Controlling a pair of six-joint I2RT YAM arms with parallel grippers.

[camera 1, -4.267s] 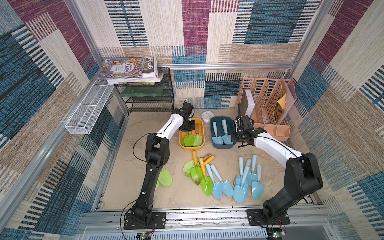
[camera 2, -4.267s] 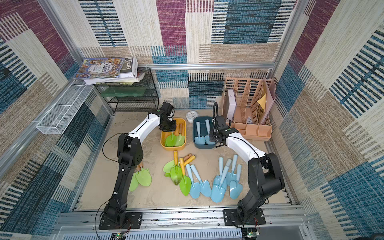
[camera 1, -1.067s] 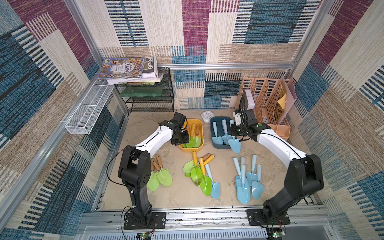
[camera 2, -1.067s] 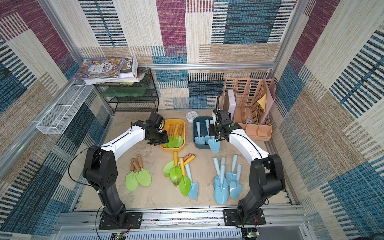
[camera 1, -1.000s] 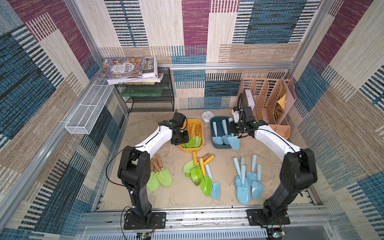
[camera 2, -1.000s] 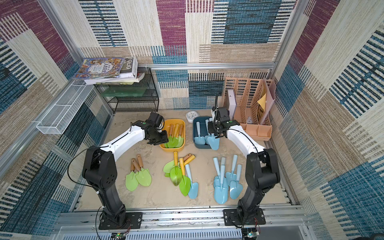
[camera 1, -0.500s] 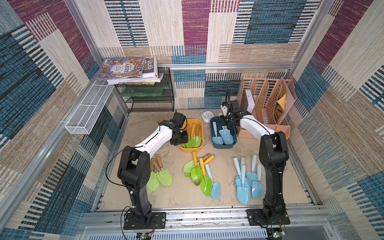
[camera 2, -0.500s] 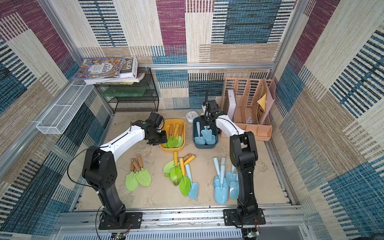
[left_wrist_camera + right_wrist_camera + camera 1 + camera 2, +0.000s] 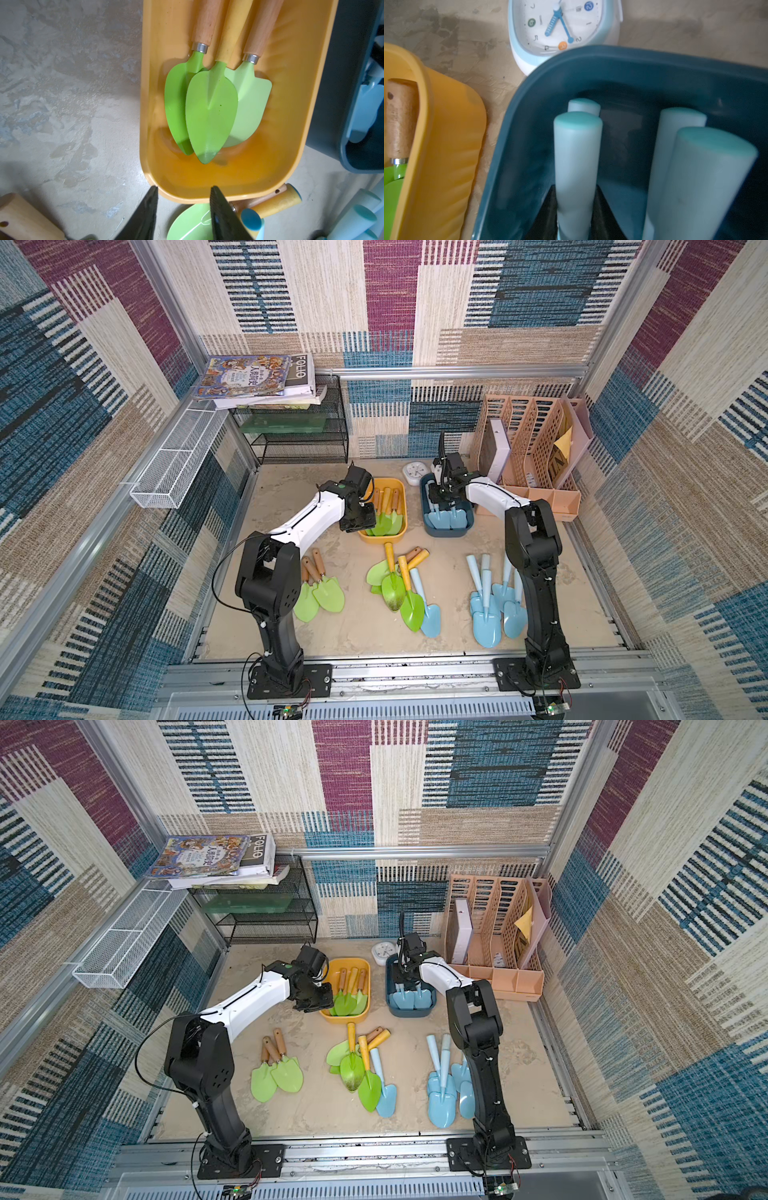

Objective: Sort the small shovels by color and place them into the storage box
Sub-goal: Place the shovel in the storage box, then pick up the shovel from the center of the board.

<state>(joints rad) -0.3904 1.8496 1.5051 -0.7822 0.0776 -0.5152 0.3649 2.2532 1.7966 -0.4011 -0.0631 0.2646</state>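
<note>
Right wrist view: light blue shovel (image 9: 577, 155) clamped by right gripper (image 9: 576, 207) inside dark blue box (image 9: 529, 104).
3 green shovels (image 9: 211, 112) are laid in the yellow box (image 9: 291, 124); left gripper (image 9: 184, 199) is parted, empty.

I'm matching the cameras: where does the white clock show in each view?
Both top views: clock by the far ends of the yellow bin and dark blue bin.
Left wrist: not in it.
Right wrist: clock just behind the dark blue bin's rim.
Landmark: dark blue bin, in all four.

Green shovels (image 9: 211, 108), yellow box (image 9: 207, 187); blue shovel (image 9: 577, 155)
</note>
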